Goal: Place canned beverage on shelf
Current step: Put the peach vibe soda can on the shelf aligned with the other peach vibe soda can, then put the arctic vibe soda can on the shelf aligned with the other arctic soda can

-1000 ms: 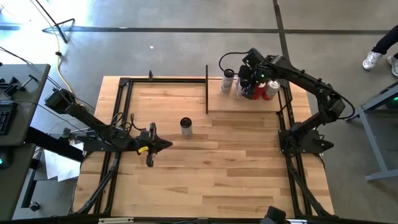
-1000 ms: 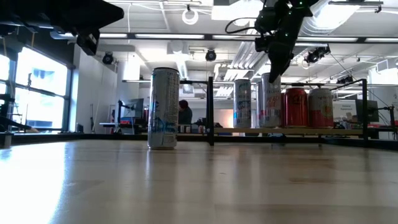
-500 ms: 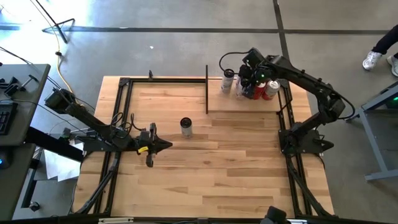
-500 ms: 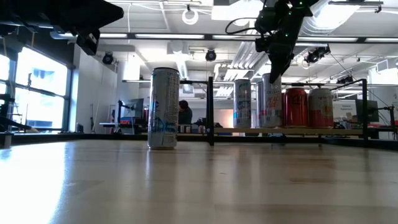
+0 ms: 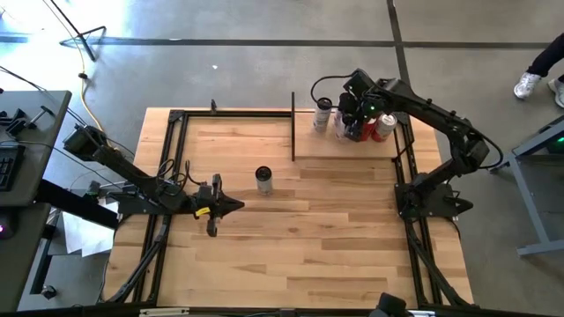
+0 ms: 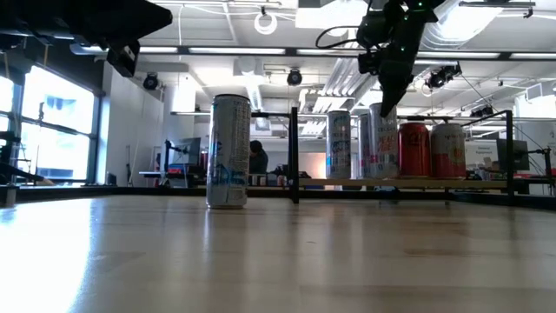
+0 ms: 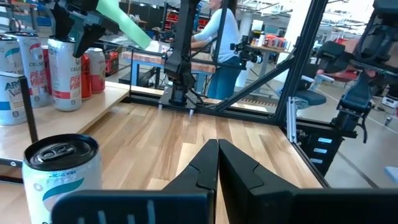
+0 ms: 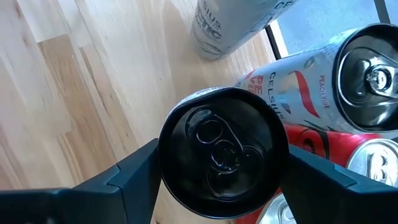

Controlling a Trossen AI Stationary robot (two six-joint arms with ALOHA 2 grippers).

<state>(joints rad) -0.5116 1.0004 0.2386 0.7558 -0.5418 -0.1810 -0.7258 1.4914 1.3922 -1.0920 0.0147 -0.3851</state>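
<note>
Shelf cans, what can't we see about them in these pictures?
- High view: the right claw and its arm cover some cans on the shelf, so counting fails.
- Right wrist view: the black-topped can between the open fingers hides its own label; the edge cuts the red cans.
- Low view: labels too small to read.

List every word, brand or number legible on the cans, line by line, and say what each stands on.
"CELSIUS" and "PEACH VIBE": tall white can with red lettering, upright on the pale wooden shelf.
"CELSI…", "PEA…": the same white can in the left wrist view.
"AR…": white-and-blue can, cut off.
Silver can on the tabletop: print too blurred.
Red cans: unreadable.
</note>
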